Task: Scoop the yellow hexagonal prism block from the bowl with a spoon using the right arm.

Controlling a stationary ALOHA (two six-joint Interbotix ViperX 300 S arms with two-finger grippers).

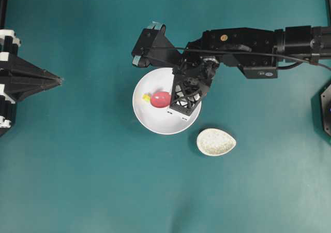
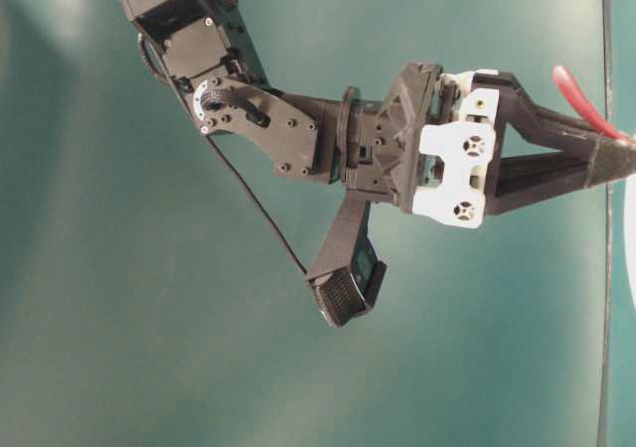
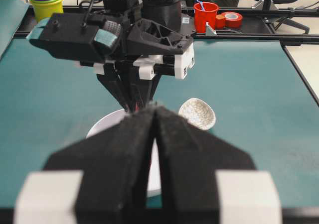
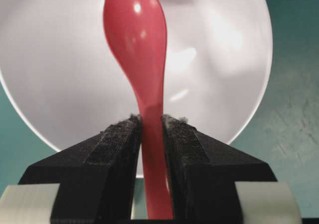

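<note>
The white bowl (image 1: 155,121) sits mid-table. Inside it the tiny yellow hexagonal prism block (image 1: 147,97) lies at the left tip of the pink-red spoon's scoop (image 1: 160,99). My right gripper (image 1: 175,101) hangs over the bowl, shut on the spoon's handle. The right wrist view shows the spoon (image 4: 135,35) running from the right gripper (image 4: 152,119) out over the bowl (image 4: 219,59); the block is hidden there. Seen from table level, the spoon (image 2: 586,104) sticks out past the right gripper (image 2: 624,157). My left gripper (image 1: 59,80) rests shut at the far left, its pads (image 3: 172,134) pressed together.
A speckled cream spoon rest (image 1: 216,142) lies on the teal table just right of the bowl, also seen as the spoon rest (image 3: 198,113). Beyond the table's far edge stand a red cup (image 3: 205,15), tape rolls (image 3: 232,19) and stacked cups (image 3: 46,2).
</note>
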